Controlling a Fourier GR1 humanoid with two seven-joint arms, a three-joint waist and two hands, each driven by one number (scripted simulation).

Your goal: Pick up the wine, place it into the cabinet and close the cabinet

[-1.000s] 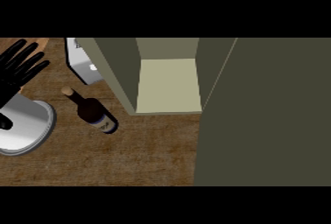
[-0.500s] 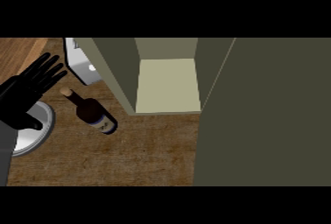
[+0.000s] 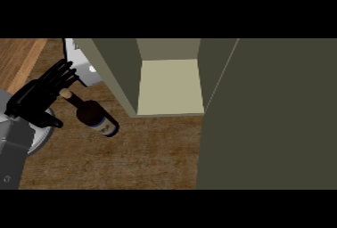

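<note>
A dark wine bottle (image 3: 96, 117) with a tan cork and a pale label stands on the wooden counter (image 3: 118, 160), left of the cabinet. My left hand (image 3: 34, 100) is just left of the bottle's neck, fingers straight and pointing up to the right, thumb low beside the bottle's shoulder. It is open and holds nothing. The cabinet (image 3: 170, 84) stands open, its pale inner floor bare. Its dark door (image 3: 270, 116) swings out and fills the right side of the view. My right hand does not show.
A white-grey cylinder on a round base stands at the left edge, partly under my left forearm. A white object (image 3: 84, 67) sits behind the hand, against the cabinet's left wall. Bare wood lies in front of the bottle.
My left hand has moved right and closer to the bottle's neck, from the far left edge. The bottle has not moved and the cabinet stays open.
</note>
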